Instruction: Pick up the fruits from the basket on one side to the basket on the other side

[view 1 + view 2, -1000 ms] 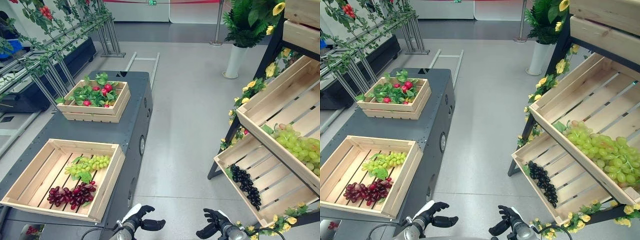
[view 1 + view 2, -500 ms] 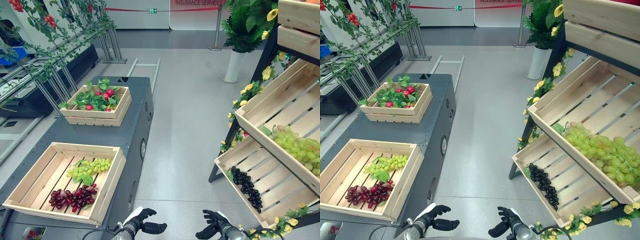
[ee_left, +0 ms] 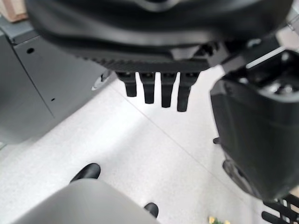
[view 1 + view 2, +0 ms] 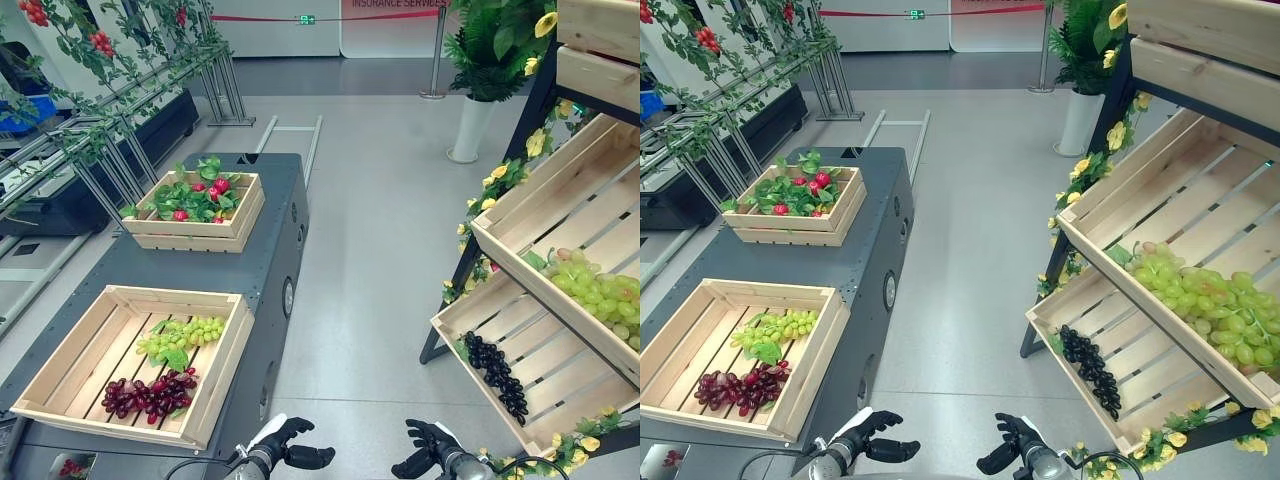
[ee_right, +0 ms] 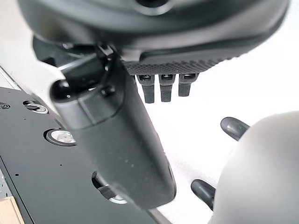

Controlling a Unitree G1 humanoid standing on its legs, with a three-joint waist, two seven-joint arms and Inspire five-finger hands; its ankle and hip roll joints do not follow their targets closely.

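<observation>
Grapes, green (image 4: 180,338) and red (image 4: 148,393), lie in the near crate (image 4: 62,355) on the worktop (image 4: 262,232), ready for lifting; more fill the shelf crates (image 4: 600,262) opposite. Left robot hand (image 4: 283,446) and right robot hand (image 4: 430,448) hang low between them, fingers relaxed, holding nothing.

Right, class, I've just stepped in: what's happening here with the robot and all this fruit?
Nothing is being carried yet. The left hand and right hand hang low over the floor between the table and the shelves, fingers relaxed and empty. On the robot's left, a wooden crate on the grey table holds green grapes and red grapes. On its right, slanted shelf crates hold black grapes and a pile of green grapes.
</observation>
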